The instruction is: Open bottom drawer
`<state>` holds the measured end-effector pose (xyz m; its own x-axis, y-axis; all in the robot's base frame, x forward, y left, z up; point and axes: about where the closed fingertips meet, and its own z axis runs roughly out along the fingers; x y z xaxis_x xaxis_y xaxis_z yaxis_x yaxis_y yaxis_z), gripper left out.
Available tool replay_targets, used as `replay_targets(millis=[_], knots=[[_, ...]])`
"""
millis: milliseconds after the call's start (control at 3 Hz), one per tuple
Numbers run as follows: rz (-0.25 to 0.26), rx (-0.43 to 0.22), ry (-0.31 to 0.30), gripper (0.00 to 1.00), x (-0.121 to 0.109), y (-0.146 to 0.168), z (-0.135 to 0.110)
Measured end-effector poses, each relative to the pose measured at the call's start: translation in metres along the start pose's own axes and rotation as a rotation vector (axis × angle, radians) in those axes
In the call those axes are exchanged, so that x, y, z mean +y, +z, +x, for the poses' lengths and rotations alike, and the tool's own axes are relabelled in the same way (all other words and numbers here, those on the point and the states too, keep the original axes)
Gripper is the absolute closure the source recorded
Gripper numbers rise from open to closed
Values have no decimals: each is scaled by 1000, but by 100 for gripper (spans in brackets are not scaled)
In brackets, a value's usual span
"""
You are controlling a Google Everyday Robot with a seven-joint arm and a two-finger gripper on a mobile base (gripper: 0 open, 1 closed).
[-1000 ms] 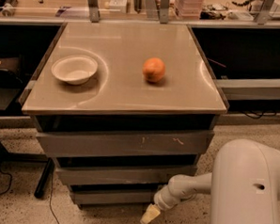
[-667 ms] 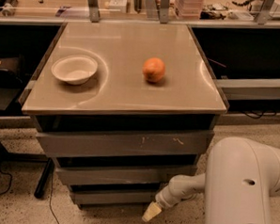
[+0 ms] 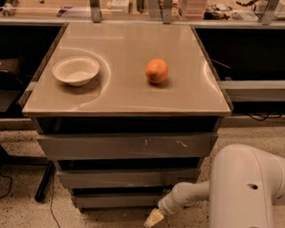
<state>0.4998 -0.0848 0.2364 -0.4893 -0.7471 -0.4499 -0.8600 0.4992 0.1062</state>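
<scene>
Three grey drawers are stacked under a beige tabletop (image 3: 129,93). The bottom drawer (image 3: 116,200) is the lowest and narrowest, with a plain flat front, and it looks pushed in. Above it sit the middle front (image 3: 129,177) and the widest front with white scratch marks (image 3: 126,145). My gripper (image 3: 154,218) is low at the right end of the bottom drawer, just in front of and below its front, near the floor. Only one cream fingertip shows. The white arm (image 3: 246,193) fills the lower right.
A white bowl (image 3: 76,70) and an orange (image 3: 156,70) sit on the tabletop. A speckled floor (image 3: 13,210) with a black cable and a dark stand leg (image 3: 44,182) lies at left. Dark shelving and benches stand behind and at both sides.
The arm's big white link has shifted slightly left in the view. The gripper stays low at the bottom drawer's right end. The drawers look unchanged.
</scene>
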Motion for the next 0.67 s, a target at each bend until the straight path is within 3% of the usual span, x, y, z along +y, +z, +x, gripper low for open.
replay_targets(millis=[667], knots=[[42, -39, 16, 0, -15, 12, 9]])
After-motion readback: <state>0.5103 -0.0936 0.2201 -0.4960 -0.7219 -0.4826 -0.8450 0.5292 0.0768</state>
